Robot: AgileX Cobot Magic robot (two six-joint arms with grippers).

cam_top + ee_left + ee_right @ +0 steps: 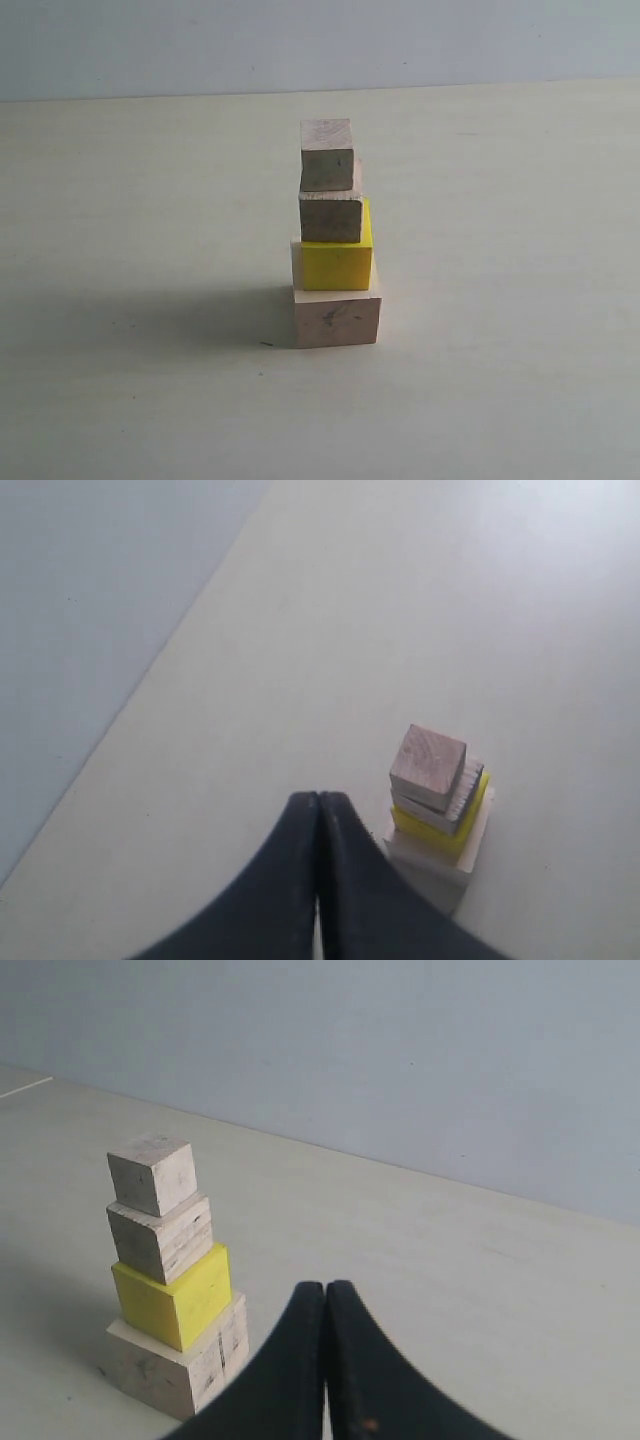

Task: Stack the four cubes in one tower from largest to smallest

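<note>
The four cubes stand as one tower in the middle of the table. The large pale wood cube (337, 317) is at the bottom, the yellow cube (337, 262) on it, then the medium wood cube (331, 216), and the small wood cube (327, 154) on top. Both wrist views show the same tower: small cube, medium cube, yellow cube (172, 1296), large cube. My left gripper (319, 802) is shut with nothing in it, above and beside the tower. The right gripper (325, 1290) is also shut and empty, off to the tower's side. Neither arm shows in the exterior view.
The pale table (120, 200) spreads all around the tower. A light grey wall (300, 40) runs along its far edge. The tower's cubes sit slightly offset from one another.
</note>
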